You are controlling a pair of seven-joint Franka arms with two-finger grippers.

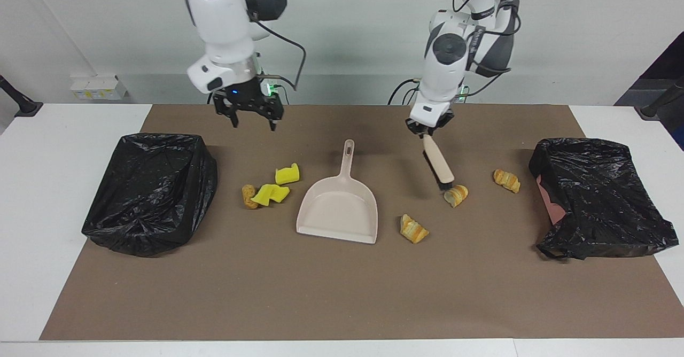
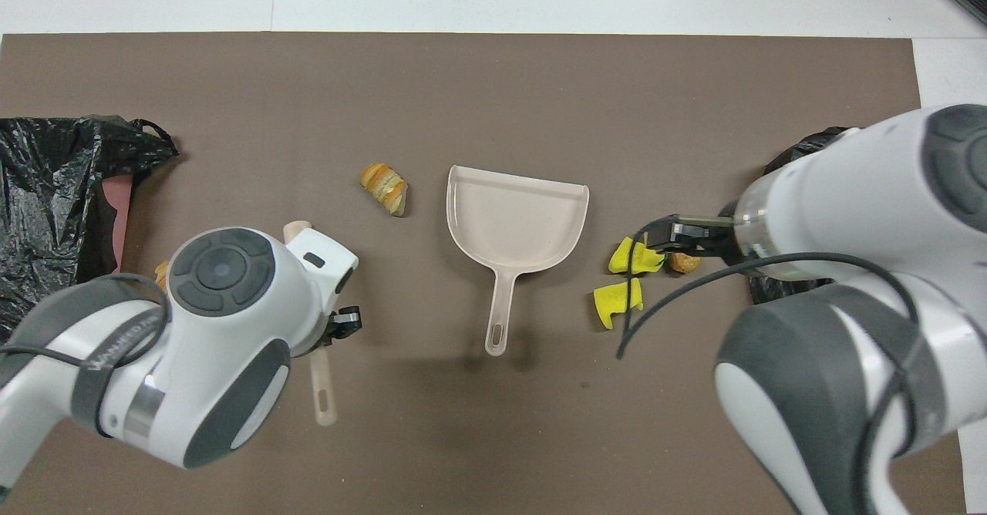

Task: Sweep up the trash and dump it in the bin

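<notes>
gripping a beige-handled brush (image 1: 439, 165) in the pinched-shut left gripper (image 1: 428, 131), bristle end touching a golden-orange bread chunk (image 1: 456, 195) toward the left arm's end from the beige plastic dustpan (image 1: 339, 210). hovering spread-open, the right gripper (image 1: 249, 119), over the yellow spongy pieces (image 1: 278, 185) and brown crumbly lump (image 1: 248, 196) just beside that dustpan.
</notes>
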